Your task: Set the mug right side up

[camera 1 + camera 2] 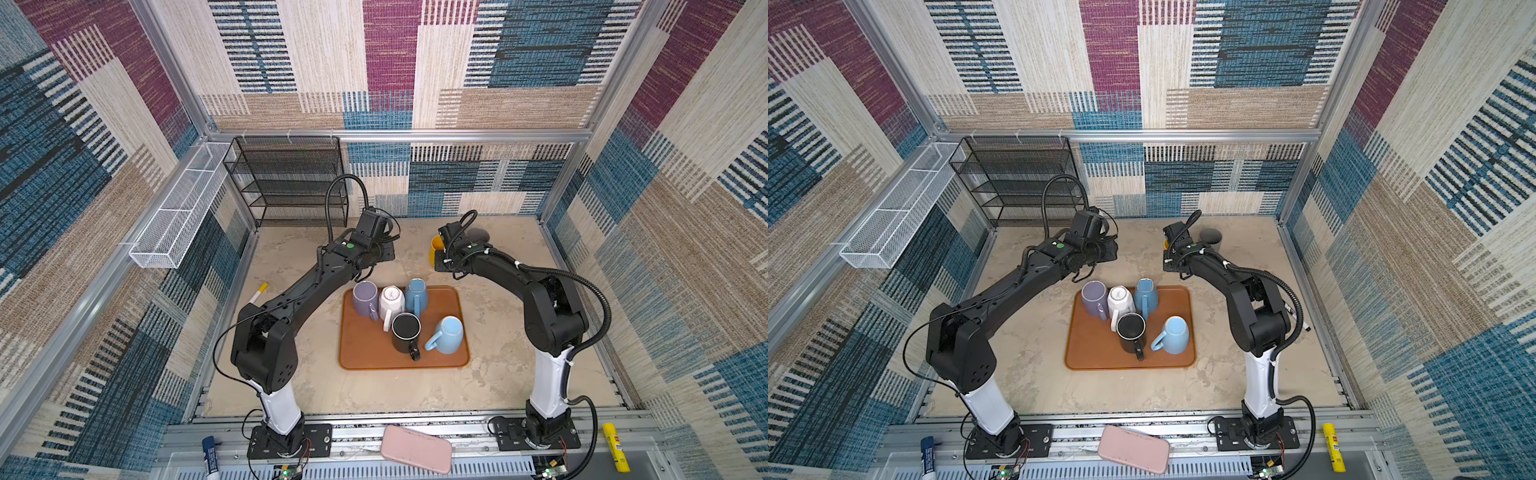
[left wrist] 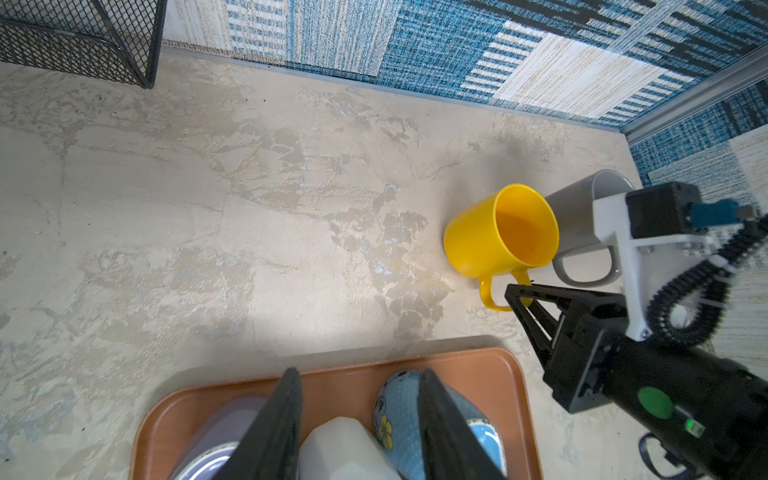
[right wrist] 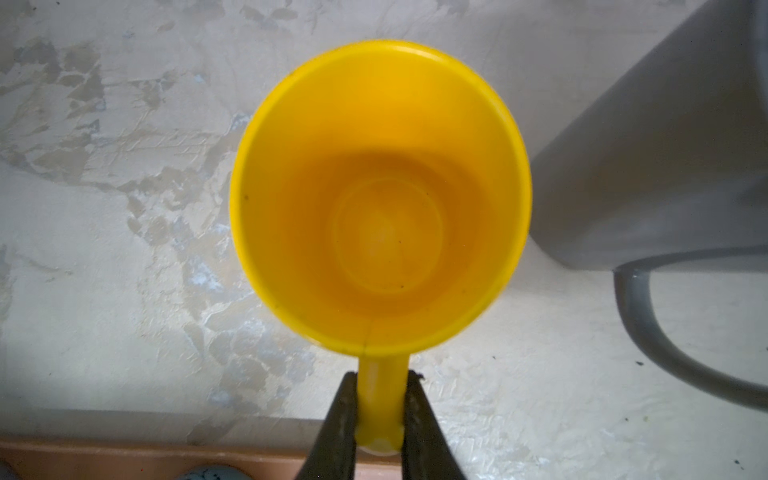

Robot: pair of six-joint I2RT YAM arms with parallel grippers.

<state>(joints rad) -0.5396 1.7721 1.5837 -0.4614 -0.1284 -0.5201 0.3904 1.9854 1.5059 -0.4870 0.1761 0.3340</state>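
My right gripper (image 3: 381, 380) grips the yellow mug (image 3: 380, 195) by its handle.
The mug stands upright; the left gripper (image 2: 359, 374) has its jaws apart, empty.

Glossy yellow plastic mug (image 2: 498, 232), empty, with a loop handle, stands upright, mouth up, on the mottled beige tabletop (image 2: 208, 208); in a top view the mug (image 1: 435, 249) is just right of centre.
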